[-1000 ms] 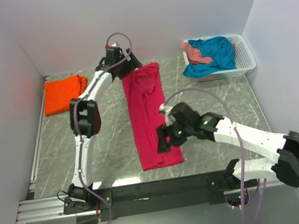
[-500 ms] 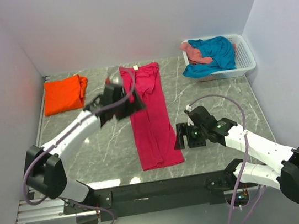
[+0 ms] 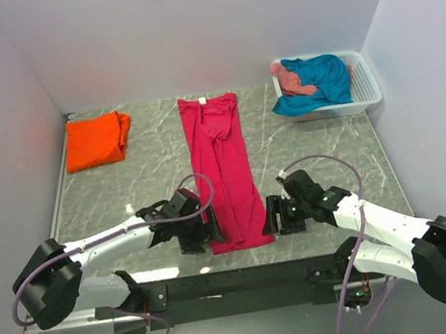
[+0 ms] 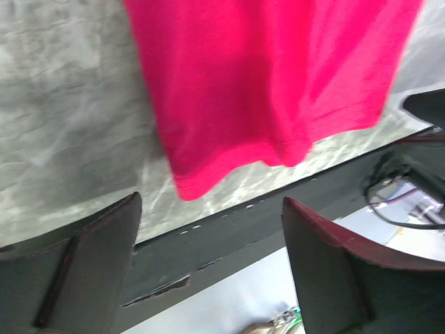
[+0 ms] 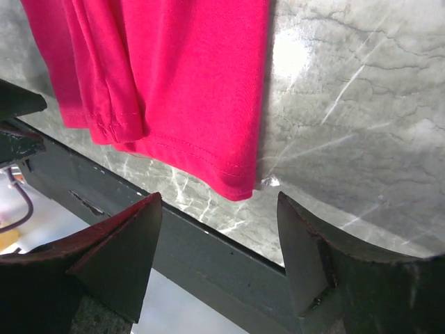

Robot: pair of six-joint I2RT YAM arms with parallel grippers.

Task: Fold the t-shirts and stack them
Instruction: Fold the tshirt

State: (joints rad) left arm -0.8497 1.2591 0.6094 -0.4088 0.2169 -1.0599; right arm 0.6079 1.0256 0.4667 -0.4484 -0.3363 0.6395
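Note:
A magenta-pink t-shirt [image 3: 225, 167] lies folded into a long strip down the middle of the table, collar at the far end. Its hem shows in the left wrist view [image 4: 264, 83] and the right wrist view [image 5: 174, 76]. My left gripper [image 3: 209, 232] is open and empty just left of the hem's near corner. My right gripper [image 3: 273, 216] is open and empty just right of the hem's other corner. An orange t-shirt [image 3: 97, 140] lies folded at the far left. Teal-blue [image 3: 319, 79] and salmon-pink [image 3: 292, 77] t-shirts lie crumpled in the basket.
A white slatted basket [image 3: 365, 80] stands at the far right of the grey marble table [image 3: 313, 154]. A black rail [image 3: 239, 281] runs along the table's near edge, right below the hem. White walls close in three sides.
My left arm has swung from the shirt's far collar end down to the near hem's left corner. My right gripper has moved down a little at the hem's right side.

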